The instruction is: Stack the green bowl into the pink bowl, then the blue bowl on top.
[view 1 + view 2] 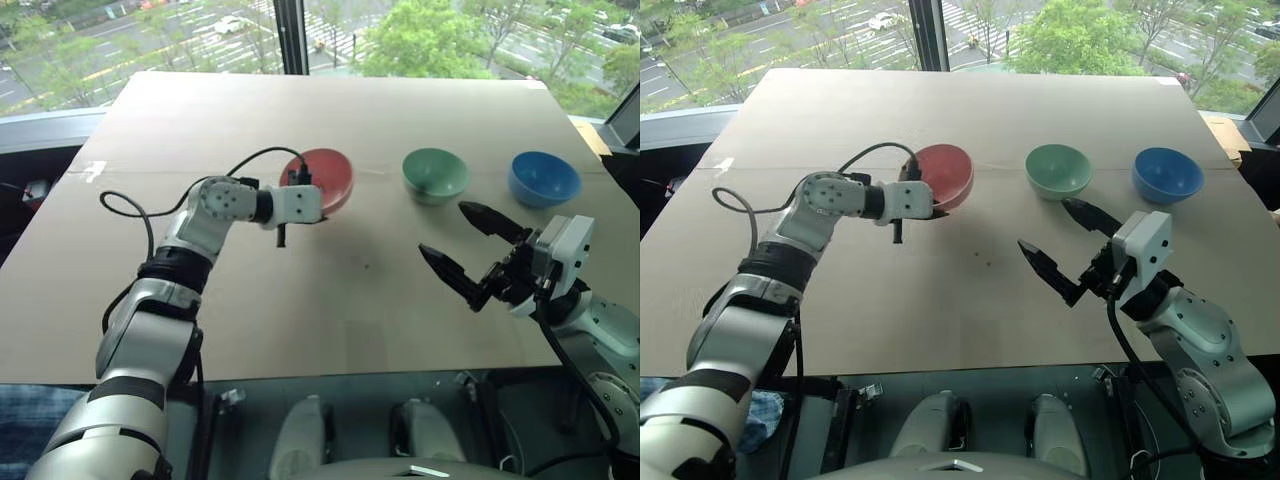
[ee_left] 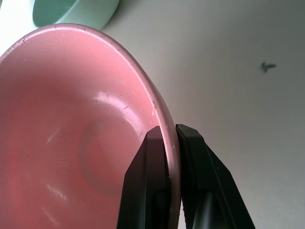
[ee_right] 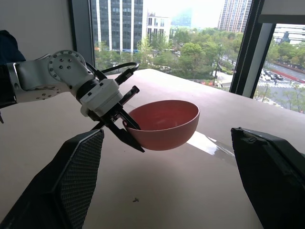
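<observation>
Plastic, light and stiff: the pink bowl [image 3: 164, 123] hangs tilted just above the tabletop [image 1: 330, 300], its thin rim pinched by the left pincer [image 2: 172, 157]. Smooth walls may slip, so rims suit. Right pincer [image 1: 462, 243] gapes, released, near the green bowl [image 1: 435, 174].

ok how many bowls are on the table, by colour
pink round plastic bowl: 1, its rim pinched in the left gripper
mint green round plastic bowl: 1
sky blue round plastic bowl: 1
total: 3 bowls on the brown cardboard-covered table
</observation>
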